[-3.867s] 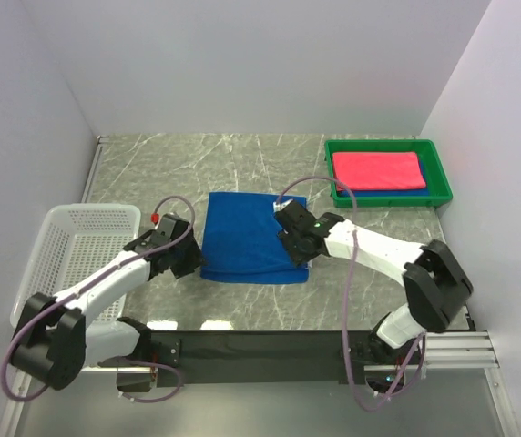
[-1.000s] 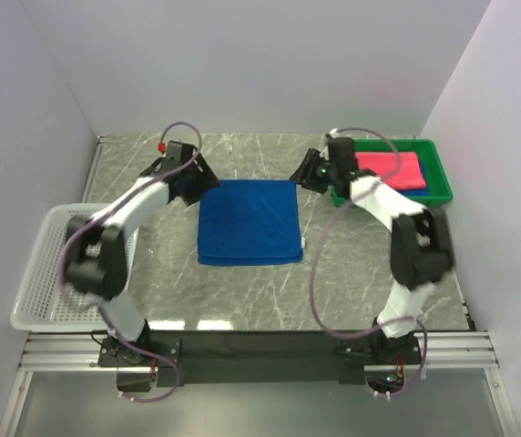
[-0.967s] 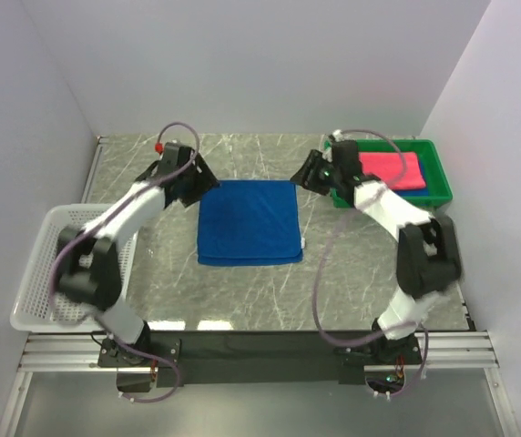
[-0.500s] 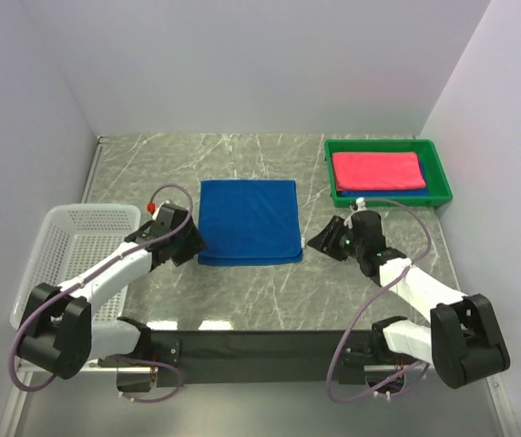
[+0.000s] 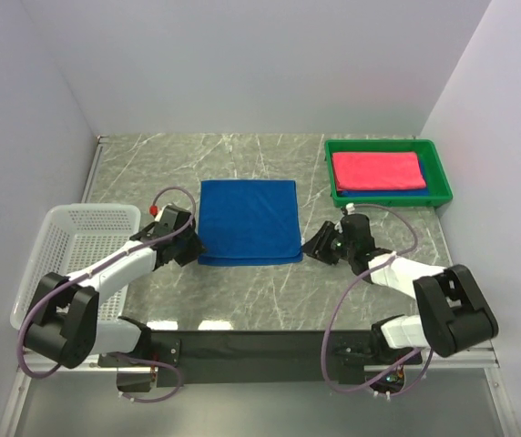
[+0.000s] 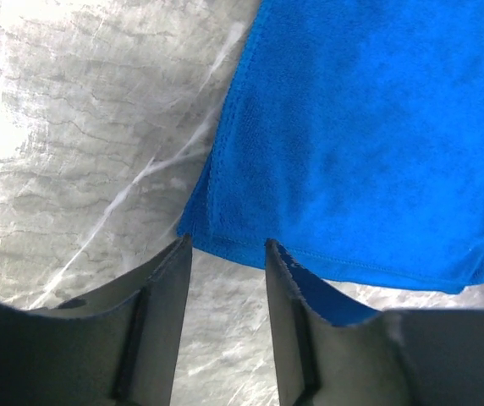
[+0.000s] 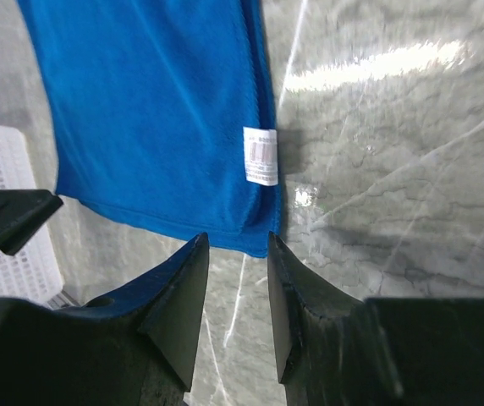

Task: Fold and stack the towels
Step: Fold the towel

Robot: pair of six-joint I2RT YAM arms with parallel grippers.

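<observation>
Now: blue towel (image 5: 248, 221) flat at frame centre; pink towel (image 5: 377, 170) folded in green tray (image 5: 435, 173), upper right. Left gripper (image 5: 188, 248) and right gripper (image 5: 320, 244) both parted, empty, at towel's lower corners. Risk: jaws catch one layer only or skid off the edge, so fold skews.

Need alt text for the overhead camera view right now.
A blue towel lies flat mid-table, with the left gripper at its near left corner and the right gripper at its near right corner, both open. A pink towel sits in the green tray far right; a white basket stands at left.
</observation>
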